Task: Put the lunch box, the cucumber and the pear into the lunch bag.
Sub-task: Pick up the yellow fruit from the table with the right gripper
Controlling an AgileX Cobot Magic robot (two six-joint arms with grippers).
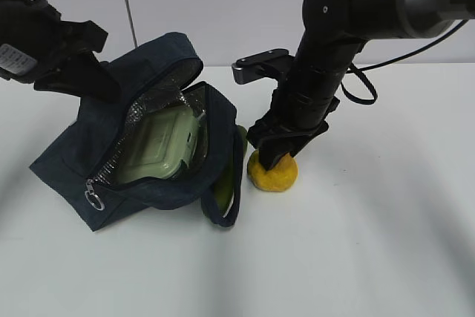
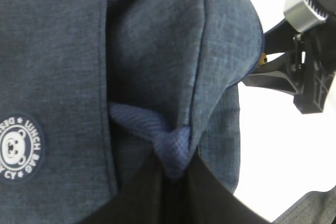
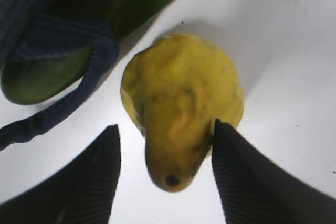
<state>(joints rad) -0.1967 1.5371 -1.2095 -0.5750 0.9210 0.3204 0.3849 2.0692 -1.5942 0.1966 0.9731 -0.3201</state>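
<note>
The lunch bag [image 1: 152, 120] lies open on the white table [image 1: 356, 243], with the lunch box [image 1: 159, 150] inside. The cucumber [image 1: 221, 192] is mostly hidden behind the bag and its handle [image 1: 231, 209]. The right gripper [image 3: 165, 171] is spread around the pear [image 3: 181, 114], 1 finger touching it. The left gripper [image 1: 70, 57] is up against the bag's back; it's shut, and fabric fills its wrist view.

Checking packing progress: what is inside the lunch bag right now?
Inside the open lunch bag, against its silvery lining, lies the lunch box, green lid showing. Its glass body and anything beneath are hidden. The pear sits outside on the table.
</note>
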